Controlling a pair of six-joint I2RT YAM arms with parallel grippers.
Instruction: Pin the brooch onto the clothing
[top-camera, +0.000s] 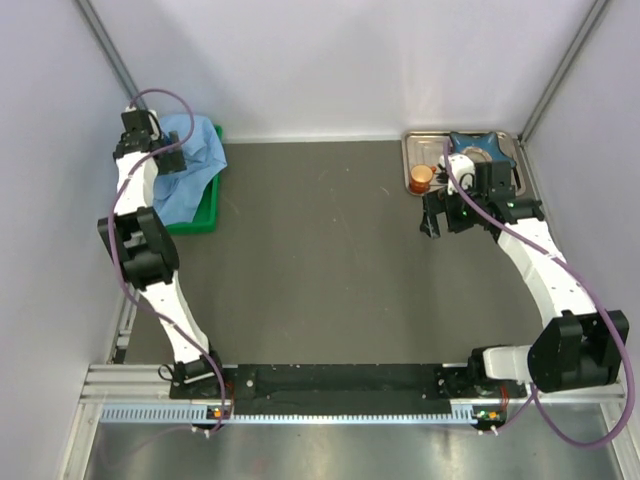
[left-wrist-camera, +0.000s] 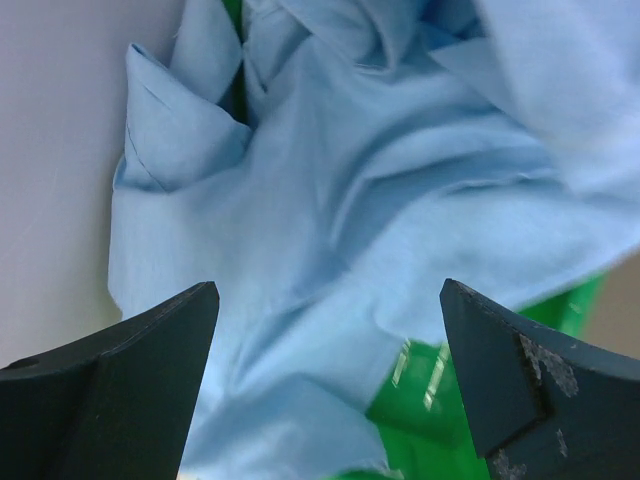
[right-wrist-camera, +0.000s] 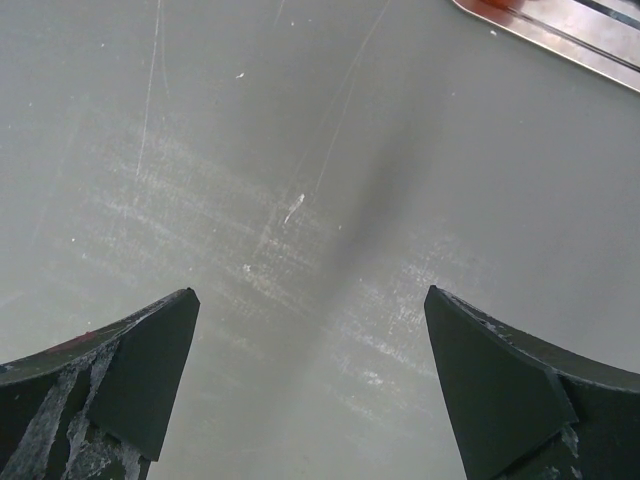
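Observation:
The clothing (top-camera: 192, 160) is a crumpled light blue shirt lying in a green bin (top-camera: 200, 215) at the far left; it fills the left wrist view (left-wrist-camera: 340, 190). My left gripper (top-camera: 168, 160) hangs open just above the shirt, with the cloth between its tips (left-wrist-camera: 330, 300) but not gripped. My right gripper (top-camera: 438, 218) is open and empty over bare table (right-wrist-camera: 310, 300), just in front of the metal tray (top-camera: 412, 148). The brooch is not visible in any view.
The metal tray at the far right holds an orange cup (top-camera: 421, 178) and a blue star-shaped dish (top-camera: 472, 150); the tray's edge shows in the right wrist view (right-wrist-camera: 560, 40). White walls close the left, right and back sides.

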